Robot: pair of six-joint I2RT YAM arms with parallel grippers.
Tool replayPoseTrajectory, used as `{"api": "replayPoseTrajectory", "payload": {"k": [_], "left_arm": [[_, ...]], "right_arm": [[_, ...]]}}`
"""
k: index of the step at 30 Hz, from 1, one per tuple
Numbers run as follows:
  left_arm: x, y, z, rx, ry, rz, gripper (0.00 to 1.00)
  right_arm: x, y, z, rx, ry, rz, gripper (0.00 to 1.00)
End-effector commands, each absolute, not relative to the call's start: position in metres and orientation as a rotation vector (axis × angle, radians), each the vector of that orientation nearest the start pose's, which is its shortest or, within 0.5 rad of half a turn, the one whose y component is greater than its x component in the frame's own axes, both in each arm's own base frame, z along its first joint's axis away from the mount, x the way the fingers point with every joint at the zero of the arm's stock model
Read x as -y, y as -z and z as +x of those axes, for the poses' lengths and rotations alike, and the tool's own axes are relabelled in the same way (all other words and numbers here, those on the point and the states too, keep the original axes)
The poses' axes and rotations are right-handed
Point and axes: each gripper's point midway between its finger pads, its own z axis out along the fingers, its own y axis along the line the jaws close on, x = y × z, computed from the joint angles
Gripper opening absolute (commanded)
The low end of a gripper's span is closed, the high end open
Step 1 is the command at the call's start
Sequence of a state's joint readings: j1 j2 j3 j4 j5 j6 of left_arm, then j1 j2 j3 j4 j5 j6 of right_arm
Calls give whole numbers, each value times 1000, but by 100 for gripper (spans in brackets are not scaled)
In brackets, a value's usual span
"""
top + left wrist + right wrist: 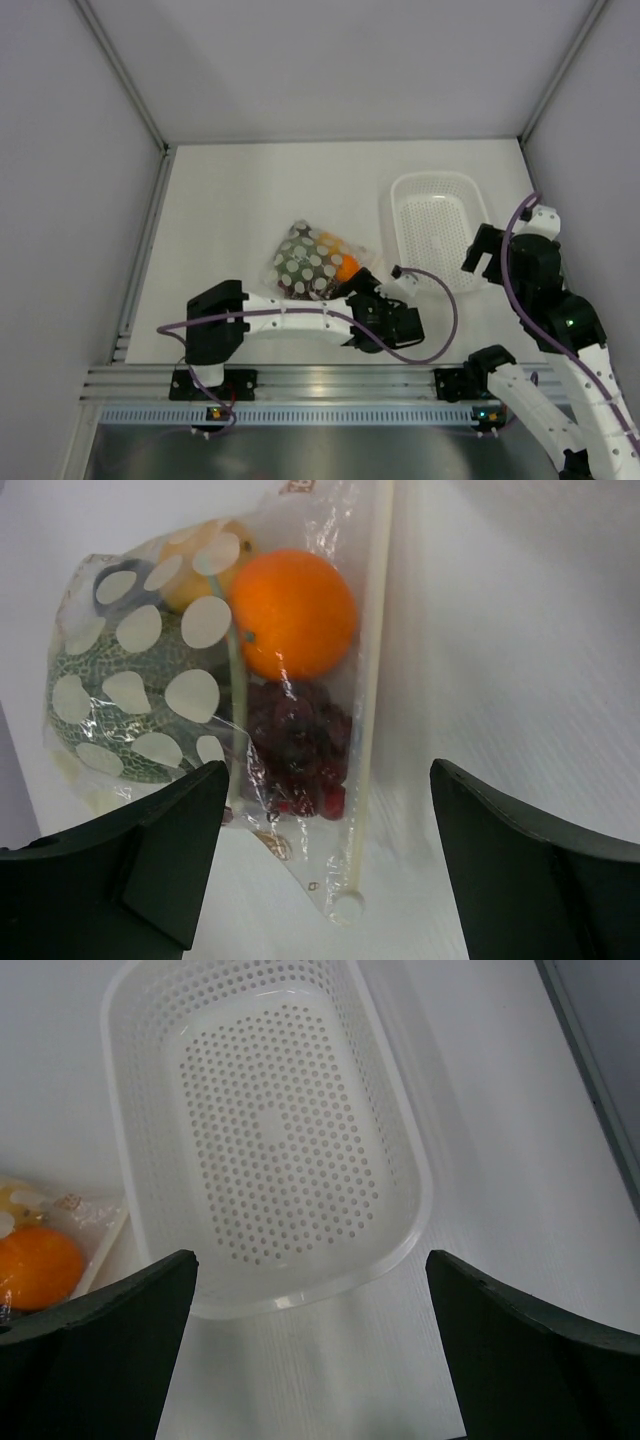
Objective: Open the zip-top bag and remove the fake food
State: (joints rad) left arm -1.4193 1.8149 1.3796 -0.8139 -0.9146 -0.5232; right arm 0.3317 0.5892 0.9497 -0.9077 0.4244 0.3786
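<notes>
We see the dotted bag [318,262] lying flat on the bench [250,190], just left of the white basket [437,232]. The toy fruit is inside it: an orange [295,612], dark red grapes [298,748] and a netted green melon [120,710]. Our left pincer [328,780] stands wide, holding nothing, at the bag's end toward the basket's near left corner. Our right pincer [310,1265] gapes wide too, empty, by the basket's near right corner.

The zip-top bag [300,630] is glossy, crinkled clear plastic; the basket [270,1140] is smooth white perforated plastic.
</notes>
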Motion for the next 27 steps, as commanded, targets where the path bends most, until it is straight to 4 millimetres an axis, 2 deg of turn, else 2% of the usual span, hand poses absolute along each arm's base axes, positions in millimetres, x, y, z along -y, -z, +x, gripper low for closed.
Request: {"api": "replayPoseTrajectory", "payload": {"k": [1,4,7,11,14,17,18,22,24,25,27], "left_arm": [[338,-120,173,-1988,-416,813,86],[340,-103,165,-1956,-486,867,85],[337,-94,169,-1920,-547,876,81],[340,-80,173,-1883,-622,908,70],[338,-67,177,-1852,-684,925,68],[332,-60,184,-1842,-726,914,62],[328,-59,186,-1839,-740,909,62],[322,-63,198,-1798,-785,867,48],[321,-63,201,-1785,-797,858,46],[320,-65,202,-1774,-803,849,40],[318,-63,205,-1768,-816,840,39]], "right_arm": [[-7,-263,201,-1995,0,305,99],[-10,-263,201,-1995,-19,296,99],[-12,-263,202,-1989,-36,288,99],[-13,-265,201,-1978,-45,284,99],[-12,-267,200,-1973,-46,277,99],[-14,-270,200,-1967,-56,264,99],[-14,-271,199,-1962,-62,261,99],[-21,-274,199,-1953,-104,234,99],[-23,-275,200,-1947,-119,225,99],[-26,-275,199,-1949,-133,214,99],[-28,-274,199,-1953,-140,206,99]]}}
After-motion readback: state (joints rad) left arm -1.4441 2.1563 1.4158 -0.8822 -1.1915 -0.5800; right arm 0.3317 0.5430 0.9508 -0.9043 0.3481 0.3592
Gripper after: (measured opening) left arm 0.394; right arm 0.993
